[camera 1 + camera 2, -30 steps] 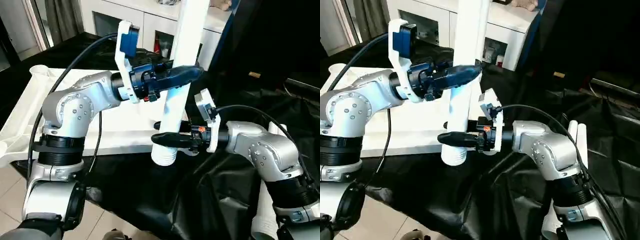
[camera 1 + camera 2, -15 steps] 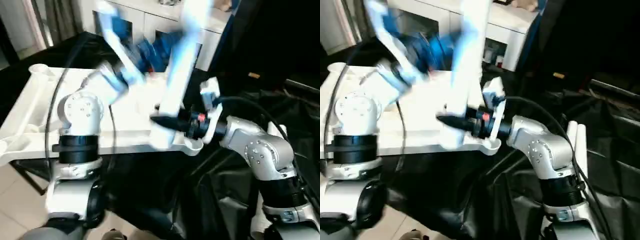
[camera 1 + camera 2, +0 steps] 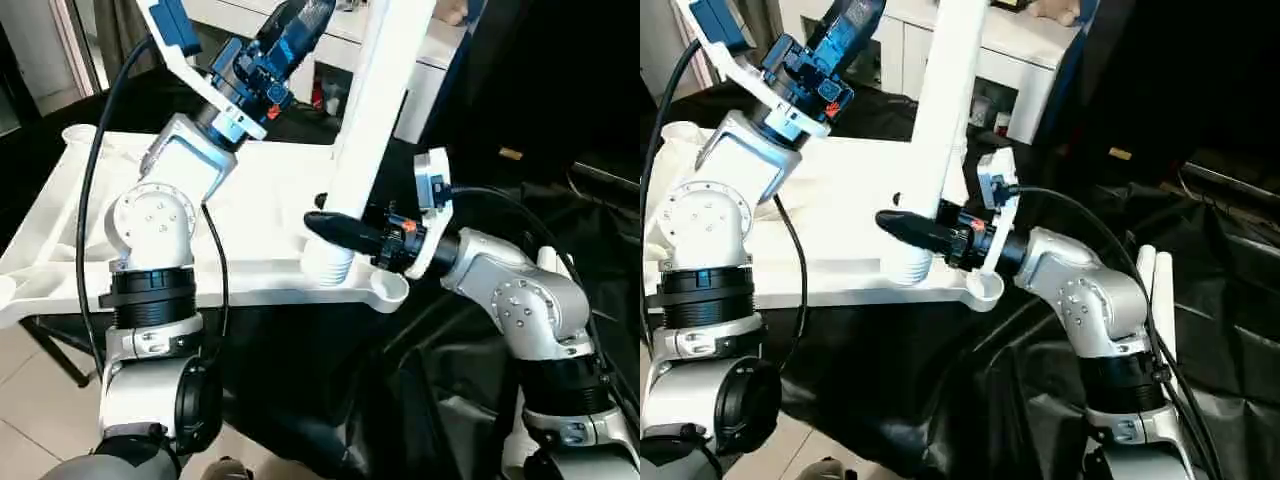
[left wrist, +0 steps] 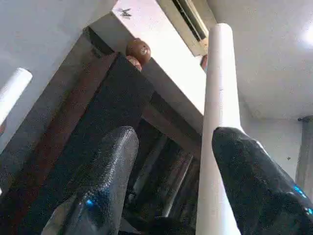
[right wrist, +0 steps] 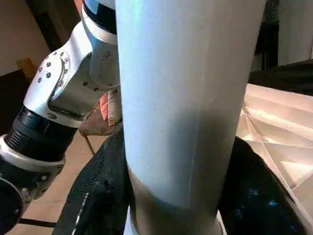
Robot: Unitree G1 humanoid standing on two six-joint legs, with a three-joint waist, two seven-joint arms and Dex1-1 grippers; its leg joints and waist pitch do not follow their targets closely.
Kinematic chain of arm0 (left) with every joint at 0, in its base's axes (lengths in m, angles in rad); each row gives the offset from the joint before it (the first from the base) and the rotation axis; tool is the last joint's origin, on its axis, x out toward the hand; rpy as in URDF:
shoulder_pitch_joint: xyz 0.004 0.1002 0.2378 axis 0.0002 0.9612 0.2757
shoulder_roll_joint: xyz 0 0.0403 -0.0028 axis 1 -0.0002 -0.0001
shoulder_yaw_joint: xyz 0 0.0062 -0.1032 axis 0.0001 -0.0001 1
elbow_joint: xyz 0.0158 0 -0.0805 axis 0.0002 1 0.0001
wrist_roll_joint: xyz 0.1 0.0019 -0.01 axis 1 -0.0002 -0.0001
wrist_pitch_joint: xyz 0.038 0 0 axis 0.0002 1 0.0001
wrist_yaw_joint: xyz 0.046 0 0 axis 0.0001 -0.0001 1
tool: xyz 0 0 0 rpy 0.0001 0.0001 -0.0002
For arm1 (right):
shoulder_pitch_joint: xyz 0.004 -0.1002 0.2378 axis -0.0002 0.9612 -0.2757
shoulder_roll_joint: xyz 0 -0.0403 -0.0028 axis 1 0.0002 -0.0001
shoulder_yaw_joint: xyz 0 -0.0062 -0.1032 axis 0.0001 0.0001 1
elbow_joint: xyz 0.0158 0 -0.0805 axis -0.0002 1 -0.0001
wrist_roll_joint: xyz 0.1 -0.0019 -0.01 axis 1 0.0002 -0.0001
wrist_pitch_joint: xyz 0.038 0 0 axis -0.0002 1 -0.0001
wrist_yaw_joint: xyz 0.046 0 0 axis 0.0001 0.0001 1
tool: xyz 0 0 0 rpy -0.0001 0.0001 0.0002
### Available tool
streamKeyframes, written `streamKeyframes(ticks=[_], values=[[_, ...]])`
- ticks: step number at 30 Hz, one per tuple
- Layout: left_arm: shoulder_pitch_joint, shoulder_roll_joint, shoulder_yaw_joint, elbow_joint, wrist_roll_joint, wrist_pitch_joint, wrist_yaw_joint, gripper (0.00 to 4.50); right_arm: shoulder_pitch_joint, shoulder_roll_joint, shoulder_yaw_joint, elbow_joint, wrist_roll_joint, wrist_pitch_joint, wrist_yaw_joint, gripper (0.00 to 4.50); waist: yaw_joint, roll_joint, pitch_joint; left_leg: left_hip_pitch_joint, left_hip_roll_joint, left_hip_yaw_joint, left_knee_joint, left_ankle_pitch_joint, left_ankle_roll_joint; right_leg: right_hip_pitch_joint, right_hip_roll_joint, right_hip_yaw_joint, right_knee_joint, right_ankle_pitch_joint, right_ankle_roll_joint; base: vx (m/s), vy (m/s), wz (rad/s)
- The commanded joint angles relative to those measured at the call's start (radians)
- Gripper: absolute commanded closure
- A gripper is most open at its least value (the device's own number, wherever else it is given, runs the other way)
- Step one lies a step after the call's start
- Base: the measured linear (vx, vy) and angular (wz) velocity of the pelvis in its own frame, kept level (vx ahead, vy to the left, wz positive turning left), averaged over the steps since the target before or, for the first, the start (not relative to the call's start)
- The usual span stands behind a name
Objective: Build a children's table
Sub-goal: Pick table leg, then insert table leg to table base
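One long white tapered plastic leg point(image 3: 365, 130) stands tilted above the white rectangular tabletop point(image 3: 270, 200), its ribbed foot near the right near corner socket point(image 3: 388, 290). Right end effector point(image 3: 325, 226) clamps it low for steering; left end effector point(image 3: 300, 20), spread wide, is raised beside it.

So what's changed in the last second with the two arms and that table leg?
The left claw has let go of the leg and swung up and away to the leg's left, fingers open. The leg's ribbed lower end has moved from over the black cloth to over the tabletop's near edge, left of the corner socket. The right claw stays clamped low on the leg, and the tabletop lies as before.
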Motion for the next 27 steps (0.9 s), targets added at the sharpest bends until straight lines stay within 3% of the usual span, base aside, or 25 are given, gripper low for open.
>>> streamKeyframes(ticks=[1,13,14,15,16,17,18,19,21,22,25,27], values=[[0.002,-0.006,-0.012,0.006,-0.006,0.000,0.004,1.58,0.001,-0.010,-0.019,-0.020,0.009,-0.016,-0.005,2.59,0.002,0.011,-0.071,0.013,0.069,-0.027,-0.078,-0.104,-0.039,0.055,-0.103,0.060,-0.072,-0.223,-0.132,0.000,0.000,0.00],[0.002,-0.006,-0.012,0.006,-0.006,0.000,0.004,1.58,0.001,-0.010,-0.019,-0.020,0.009,-0.016,-0.005,2.60,0.002,0.011,-0.070,0.013,0.069,-0.027,-0.079,-0.113,-0.041,0.054,-0.104,0.060,-0.074,-0.236,-0.130,0.000,0.000,0.00],[0.092,0.042,-0.124,0.002,0.153,-0.094,0.016,1.58,0.031,0.000,-0.042,0.009,-0.080,-0.108,-0.115,2.60,0.002,0.009,-0.070,0.013,0.069,-0.027,-0.079,-0.112,-0.041,0.055,-0.105,0.060,-0.075,-0.235,-0.131,0.000,0.000,0.00],[0.119,0.063,-0.164,0.004,0.207,-0.117,0.012,1.58,0.039,0.001,-0.048,0.021,-0.109,-0.136,-0.147,2.60,-0.004,0.035,-0.068,0.022,0.078,-0.030,-0.088,-0.135,-0.055,0.040,-0.103,0.062,-0.087,-0.250,-0.095,0.000,0.000,0.00],[0.214,0.136,-0.294,0.012,0.392,-0.194,0.000,1.58,0.066,0.005,-0.067,0.069,-0.231,-0.260,-0.272,2.60,-0.007,0.027,-0.067,0.021,0.076,-0.033,-0.093,-0.141,-0.070,0.045,-0.102,0.060,-0.089,-0.276,-0.064,0.000,0.000,0.00],[0.241,0.156,-0.328,0.014,0.442,-0.213,-0.005,1.58,0.073,0.005,-0.072,0.085,-0.269,-0.297,-0.311,2.60,-0.008,0.028,-0.070,0.023,0.074,-0.030,-0.090,-0.133,-0.080,0.042,-0.102,0.062,-0.088,-0.285,-0.042,0.000,0.000,0.00],[0.257,0.169,-0.336,0.013,0.465,-0.221,-0.011,1.58,0.072,0.009,-0.080,0.102,-0.299,-0.334,-0.346,2.60,-0.015,0.029,-0.075,0.026,0.065,-0.025,-0.090,-0.130,-0.088,0.046,-0.096,0.064,-0.081,-0.292,-0.037,0.000,0.000,0.00],[0.253,0.167,-0.328,0.012,0.457,-0.216,-0.012,1.58,0.068,0.011,-0.083,0.104,-0.298,-0.337,-0.348,2.61,-0.011,0.037,-0.081,0.027,0.067,-0.025,-0.087,-0.118,-0.090,0.047,-0.098,0.065,-0.079,-0.269,-0.043,0.000,0.000,0.00],[0.241,0.169,-0.312,0.013,0.448,-0.222,-0.020,1.58,0.051,0.021,-0.094,0.111,-0.282,-0.338,-0.345,2.61,-0.013,0.035,-0.085,0.018,0.068,-0.024,-0.086,-0.094,-0.069,0.054,-0.094,0.062,-0.066,-0.142,-0.107,0.000,0.000,0.00],[0.239,0.170,-0.310,0.015,0.448,-0.227,-0.022,1.58,0.048,0.022,-0.095,0.113,-0.279,-0.336,-0.343,2.61,-0.015,0.035,-0.083,0.015,0.068,-0.024,-0.087,-0.093,-0.059,0.055,-0.094,0.061,-0.065,-0.122,-0.121,0.000,0.000,0.00],[0.233,0.190,-0.320,0.015,0.453,-0.222,-0.034,1.58,0.036,0.016,-0.088,0.119,-0.283,-0.346,-0.334,2.61,-0.019,0.031,-0.075,0.015,0.070,-0.023,-0.089,-0.128,-0.042,0.056,-0.099,0.061,-0.067,-0.143,-0.155,0.000,0.000,0.00],[0.239,0.232,-0.371,0.033,0.518,-0.237,-0.018,1.58,0.037,0.013,-0.087,0.121,-0.287,-0.353,-0.337,2.61,-0.023,0.032,-0.070,0.018,0.068,-0.022,-0.091,-0.156,-0.040,0.053,-0.099,0.062,-0.074,-0.203,-0.139,0.000,0.000,0.00]])
